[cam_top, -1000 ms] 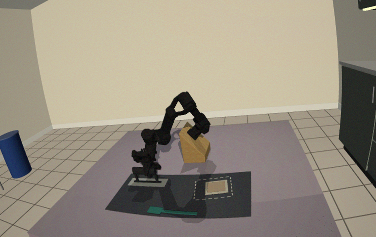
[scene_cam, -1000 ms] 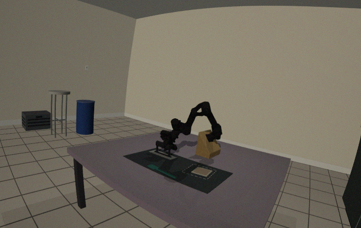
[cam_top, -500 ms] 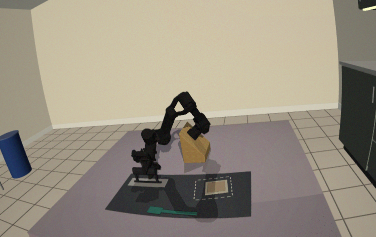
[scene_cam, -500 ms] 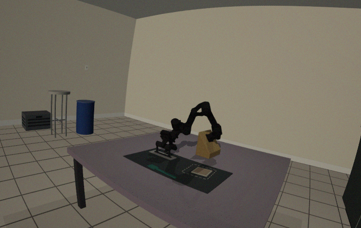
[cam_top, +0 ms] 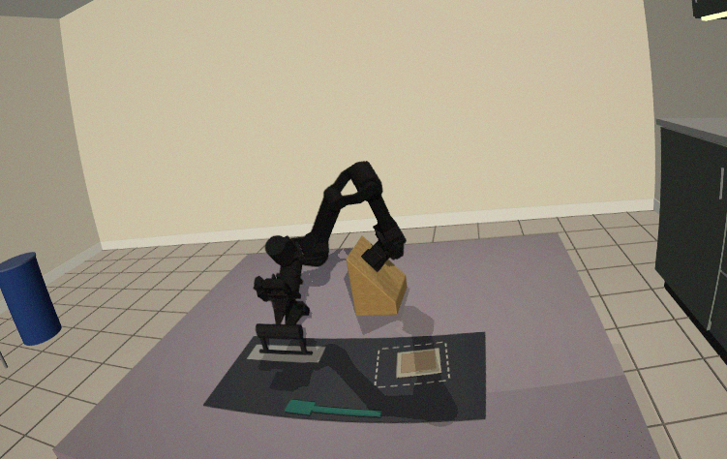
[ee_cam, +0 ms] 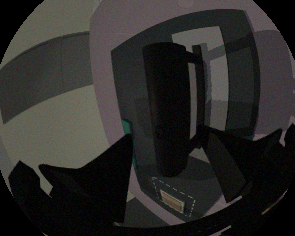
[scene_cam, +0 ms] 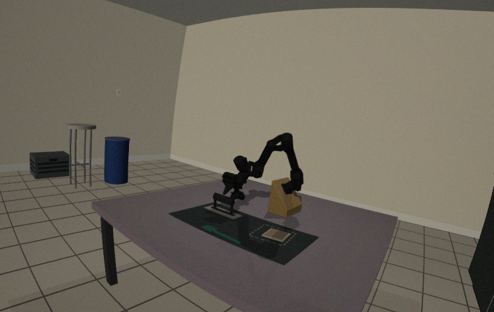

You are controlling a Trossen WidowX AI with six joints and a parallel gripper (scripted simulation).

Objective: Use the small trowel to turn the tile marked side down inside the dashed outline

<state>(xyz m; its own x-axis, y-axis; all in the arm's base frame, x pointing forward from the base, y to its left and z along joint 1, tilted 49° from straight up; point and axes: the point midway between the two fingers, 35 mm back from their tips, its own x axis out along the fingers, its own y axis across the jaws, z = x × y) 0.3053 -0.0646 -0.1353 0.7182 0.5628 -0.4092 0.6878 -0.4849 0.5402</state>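
Observation:
The trowel, a grey rectangular blade with a thick black bar handle (cam_top: 279, 331) (scene_cam: 223, 199) (ee_cam: 165, 90), lies on the left rear part of the dark mat (cam_top: 469, 393) (scene_cam: 291, 255), handle up. My gripper (cam_top: 288, 315) (ee_cam: 166, 133) is open just above and behind the handle. In the wrist view its fingers stand apart on either side of the handle's lower part. The tile (cam_top: 418, 363) (scene_cam: 276, 234) (ee_cam: 172, 201), a tan square with a pale border, lies flat inside the dashed outline (cam_top: 376, 386). Arm shadow covers part of it. Its underside is hidden.
A green flat tool (cam_top: 300, 407) (scene_cam: 210, 228) (ee_cam: 126, 126) with a long handle lies along the mat's front edge. A wooden wedge block (cam_top: 372, 293) (scene_cam: 278, 203) stands behind the mat, close to the arm's base. The purple table (cam_top: 548, 319) extends around the mat.

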